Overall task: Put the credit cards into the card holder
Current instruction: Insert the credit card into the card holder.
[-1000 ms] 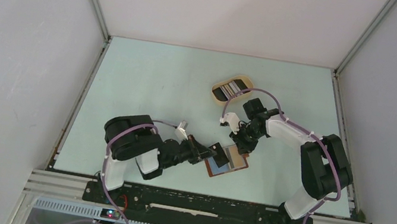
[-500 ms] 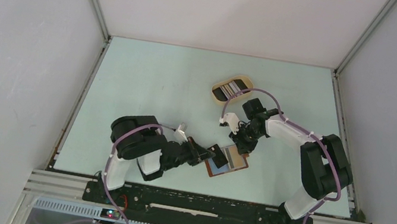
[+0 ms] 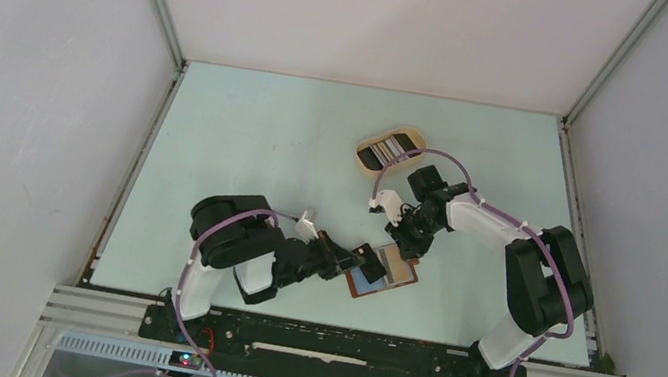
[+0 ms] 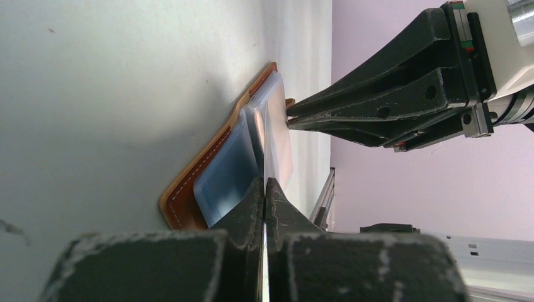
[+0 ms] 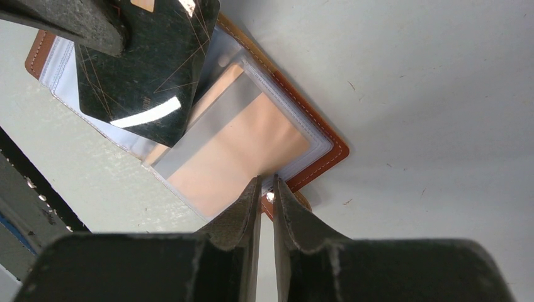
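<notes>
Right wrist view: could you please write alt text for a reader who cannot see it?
The right gripper pinches the edge of an open brown wallet on a pale table. At upper left, the left gripper holds a black card over it.

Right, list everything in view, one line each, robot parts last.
card holder: one, reddish-brown with clear sleeves, lying open on the table between the arms.
black credit card: one, black, held over the open card holder.
other credit cards: count unclear, black and pale, in the tray.
tray: one, beige, oval, beyond the card holder.
table: one, pale green.
left end effector: one, black, shut on the black credit card.
right end effector: one, black, pinching a clear sleeve's edge of the card holder.
</notes>
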Robot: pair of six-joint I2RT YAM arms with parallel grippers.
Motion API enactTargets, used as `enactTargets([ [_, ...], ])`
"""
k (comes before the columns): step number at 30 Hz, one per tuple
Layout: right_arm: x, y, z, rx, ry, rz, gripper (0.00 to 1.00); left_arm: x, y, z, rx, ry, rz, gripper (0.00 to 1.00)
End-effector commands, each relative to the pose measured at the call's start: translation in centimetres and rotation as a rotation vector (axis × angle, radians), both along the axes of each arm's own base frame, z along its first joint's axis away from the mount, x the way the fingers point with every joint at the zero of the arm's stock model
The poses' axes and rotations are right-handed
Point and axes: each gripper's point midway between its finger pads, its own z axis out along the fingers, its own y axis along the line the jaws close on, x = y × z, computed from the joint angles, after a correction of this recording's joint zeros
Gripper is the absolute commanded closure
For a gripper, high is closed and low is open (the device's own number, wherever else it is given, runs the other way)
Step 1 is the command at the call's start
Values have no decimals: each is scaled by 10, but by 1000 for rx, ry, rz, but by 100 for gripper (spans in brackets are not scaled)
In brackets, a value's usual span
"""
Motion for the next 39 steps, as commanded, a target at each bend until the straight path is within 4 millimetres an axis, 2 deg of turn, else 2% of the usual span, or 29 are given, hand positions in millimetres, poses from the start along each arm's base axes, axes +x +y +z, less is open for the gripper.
enactTargets([
  [1, -3, 4, 1, -8, 17, 4, 80, 1, -9, 6, -38, 5, -1, 100],
  [13, -3, 5, 3, -3, 15, 5, 80, -8, -23, 0, -36, 62, -50, 100],
  [31, -5, 7, 4, -6, 7, 22, 79, -18, -22, -12, -28, 153, -49, 100],
  [39, -5, 8, 5, -6, 2, 26, 79, -20, -32, -11, -48, 177, -82, 100],
])
